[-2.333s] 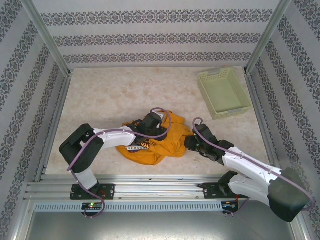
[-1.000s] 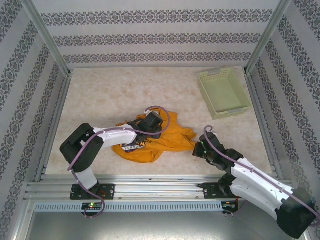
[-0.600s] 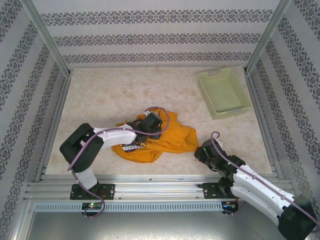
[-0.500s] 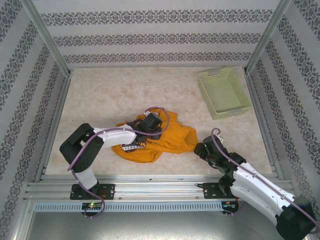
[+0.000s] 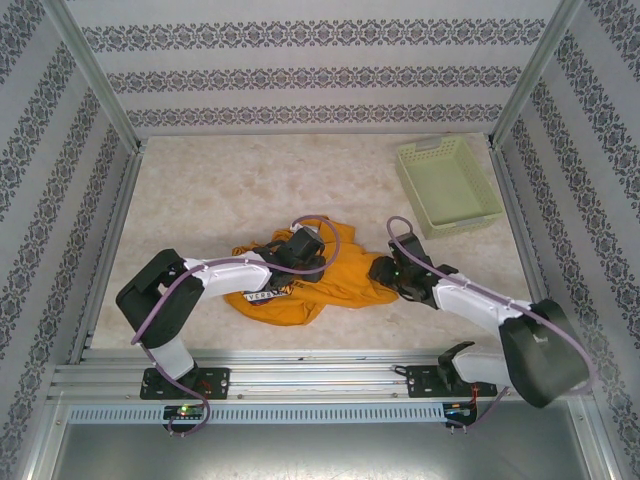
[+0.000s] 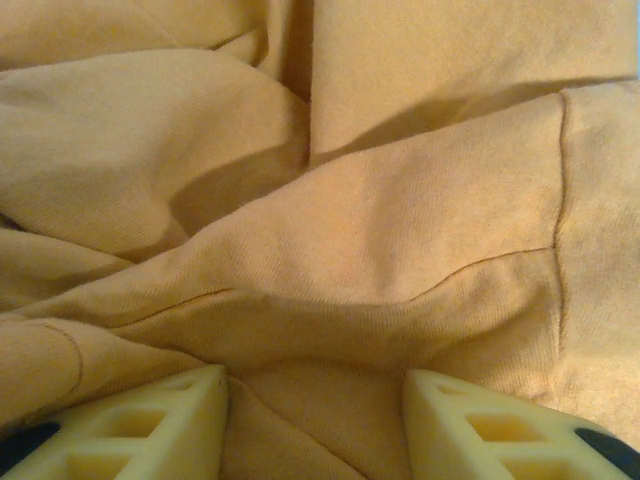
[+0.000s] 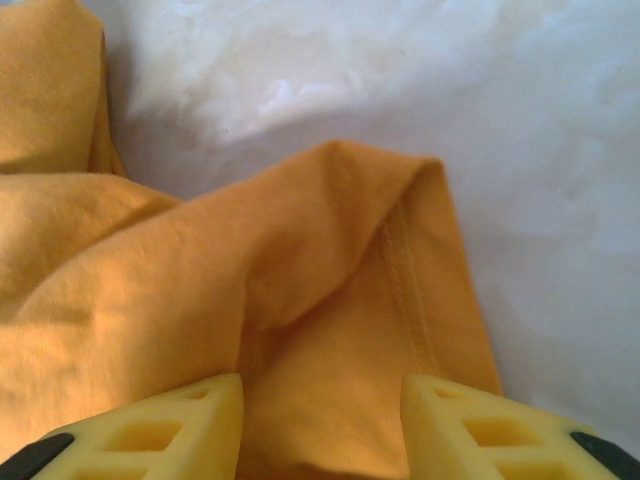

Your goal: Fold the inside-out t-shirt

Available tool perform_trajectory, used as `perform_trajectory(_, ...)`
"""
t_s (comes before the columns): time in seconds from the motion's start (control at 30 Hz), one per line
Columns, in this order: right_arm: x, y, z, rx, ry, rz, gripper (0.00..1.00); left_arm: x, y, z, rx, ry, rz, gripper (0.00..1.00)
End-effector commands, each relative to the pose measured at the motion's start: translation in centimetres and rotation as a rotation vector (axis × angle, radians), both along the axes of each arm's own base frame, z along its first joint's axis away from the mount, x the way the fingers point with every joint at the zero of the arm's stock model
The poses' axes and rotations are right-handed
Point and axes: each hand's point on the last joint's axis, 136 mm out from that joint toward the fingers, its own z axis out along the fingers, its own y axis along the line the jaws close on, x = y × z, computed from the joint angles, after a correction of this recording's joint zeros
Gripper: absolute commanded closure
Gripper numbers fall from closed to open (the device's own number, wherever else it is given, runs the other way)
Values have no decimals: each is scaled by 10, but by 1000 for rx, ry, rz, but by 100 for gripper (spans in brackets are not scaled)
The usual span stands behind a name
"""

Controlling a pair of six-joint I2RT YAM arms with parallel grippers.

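Shows the inside-out t-shirt [image 5: 340, 278] crumpled in an orange heap on the table [image 5: 220, 190], near the front edge between the two arms, with a dark print peeking out at its near left. Finds the left gripper [image 6: 315, 420] pressed down onto the heap, fingers [image 6: 150, 425] apart with a ridge of cloth bunched between them, with no telling whether clamped or merely resting. Places the right gripper [image 7: 320, 420] at the shirt's right edge, jaws released and parted over a stitched hem, well apart from a green basket [image 5: 447, 185] at far right.
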Motion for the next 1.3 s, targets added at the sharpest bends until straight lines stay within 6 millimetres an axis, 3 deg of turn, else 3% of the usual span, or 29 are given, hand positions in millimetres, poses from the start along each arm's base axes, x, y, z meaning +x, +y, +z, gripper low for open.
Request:
perform_trajectory(0.0,24,6,8,-11,-57,31,54,-5,-4,9,-17,-20,-32,51)
perform_trajectory(0.23,47,12,3,-41,-54,49,57,-9,-6,11,-27,-21,-41,51)
perform_trajectory(0.43,59,5,-12,-94,-16,28,58,-11,-4,7,-19,-15,-39,51)
perform_trajectory(0.53,60,4,-15,-112,-6,30,66,-11,-1,5,-4,-18,-28,51)
perform_trajectory(0.7,58,-4,-11,-155,-18,23,89,-10,3,4,13,-20,-16,51)
perform_trajectory(0.83,56,-14,-1,-216,-31,23,100,-10,5,2,23,-20,-12,51)
perform_trajectory(1.07,35,-34,46,-337,-78,72,100,-7,23,-3,120,-32,17,51)
perform_trajectory(1.27,4,-44,65,-342,-62,143,100,-6,32,-2,167,-50,23,51)
